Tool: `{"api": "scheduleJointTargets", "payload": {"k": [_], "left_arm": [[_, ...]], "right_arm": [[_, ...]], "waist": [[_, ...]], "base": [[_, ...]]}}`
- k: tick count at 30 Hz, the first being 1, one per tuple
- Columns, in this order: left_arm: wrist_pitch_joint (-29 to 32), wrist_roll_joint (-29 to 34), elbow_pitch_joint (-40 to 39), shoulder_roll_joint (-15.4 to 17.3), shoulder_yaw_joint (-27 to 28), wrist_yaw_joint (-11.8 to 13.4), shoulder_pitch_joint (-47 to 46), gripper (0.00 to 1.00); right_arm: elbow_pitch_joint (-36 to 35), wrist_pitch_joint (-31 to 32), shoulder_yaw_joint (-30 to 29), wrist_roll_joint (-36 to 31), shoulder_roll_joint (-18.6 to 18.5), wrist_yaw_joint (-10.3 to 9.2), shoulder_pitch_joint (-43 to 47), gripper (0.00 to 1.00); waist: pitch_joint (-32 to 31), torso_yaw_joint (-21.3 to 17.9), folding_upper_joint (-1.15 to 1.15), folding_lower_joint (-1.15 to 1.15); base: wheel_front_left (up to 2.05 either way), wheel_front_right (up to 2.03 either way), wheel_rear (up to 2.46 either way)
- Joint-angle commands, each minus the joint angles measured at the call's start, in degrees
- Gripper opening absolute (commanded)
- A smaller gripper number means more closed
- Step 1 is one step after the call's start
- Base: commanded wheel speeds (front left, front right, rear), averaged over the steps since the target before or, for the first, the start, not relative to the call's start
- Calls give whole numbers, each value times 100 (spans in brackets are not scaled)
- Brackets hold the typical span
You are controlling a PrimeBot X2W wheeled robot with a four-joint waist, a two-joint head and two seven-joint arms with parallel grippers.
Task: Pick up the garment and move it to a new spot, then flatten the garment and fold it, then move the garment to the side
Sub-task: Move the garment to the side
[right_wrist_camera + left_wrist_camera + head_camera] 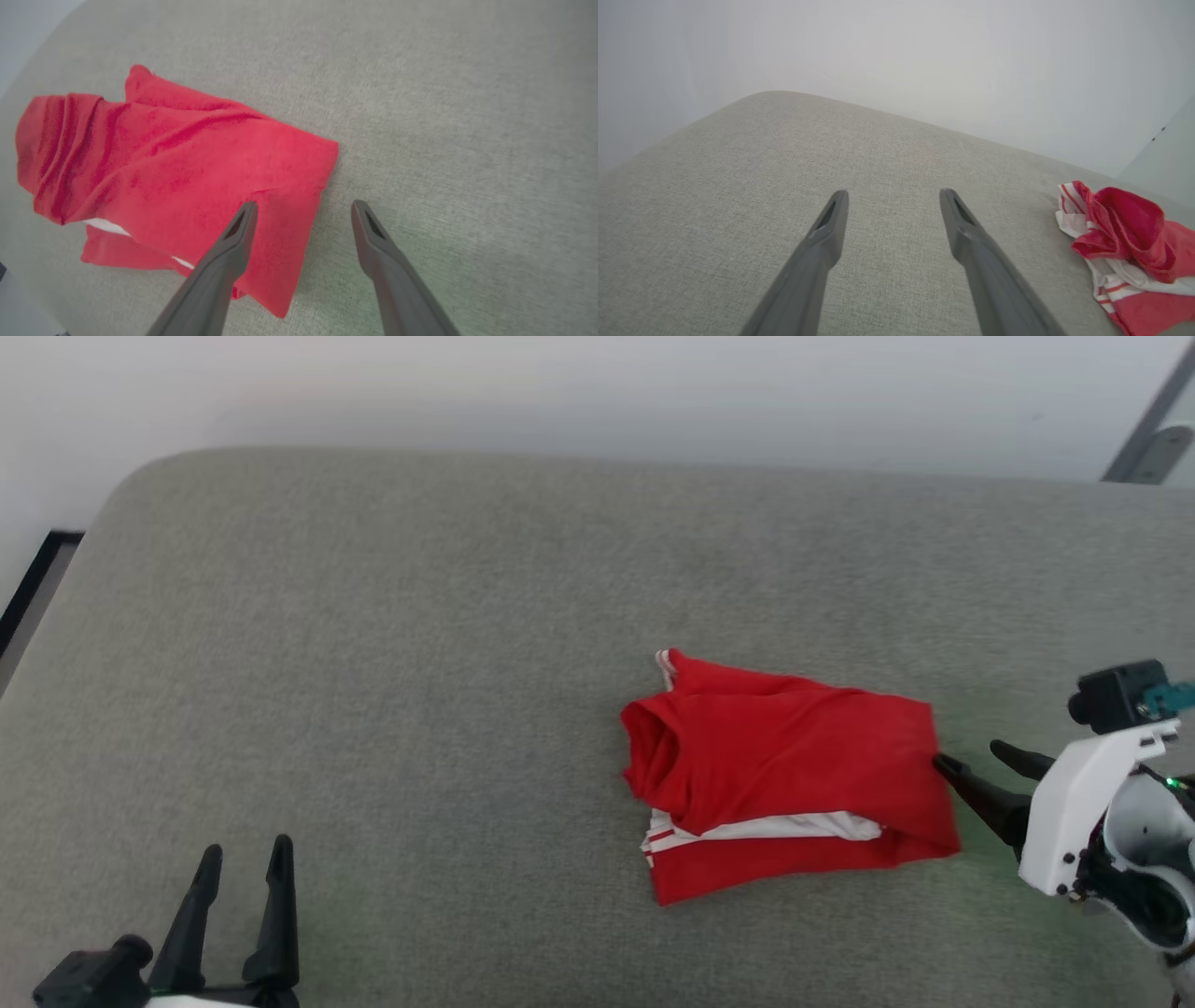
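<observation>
Folded garment, stripes plainest in left wrist view (left gripper spread; right gripper spread, perhaps touching it)

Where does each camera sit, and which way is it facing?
Head view: on the robot's head, looking forward and down at the grey cushion and roughly folded garment; left tool lower left, right tool at the garment's right edge.
Left wrist view: on the left wrist, looking along its open fingers over the cushion toward a wall; garment at far right.
Right wrist view: on the right wrist, looking down its open fingers at the garment's edge.
Shared: all three show the garment.
</observation>
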Motion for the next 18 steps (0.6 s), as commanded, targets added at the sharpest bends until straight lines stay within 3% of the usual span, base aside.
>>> {"api": "scheduleJointTargets", "payload": {"k": [1,9,18], "left_arm": [[-22,-39,9,-6,-28,-19,-108,100],[-23,-107,116,-82,-223,-19,-431,100],[-23,-158,192,-107,-385,-19,-597,100]], "right_arm": [[48,193,45,65,-47,-2,-98,100],[497,1804,367,240,-156,-2,-697,100],[1369,3023,524,291,396,-3,-814,100]], "waist": [[170,169,0,0],[539,514,0,0],[712,689,0,0]], "base": [[0,0,0],[0,0,0],[0,0,0]]}}
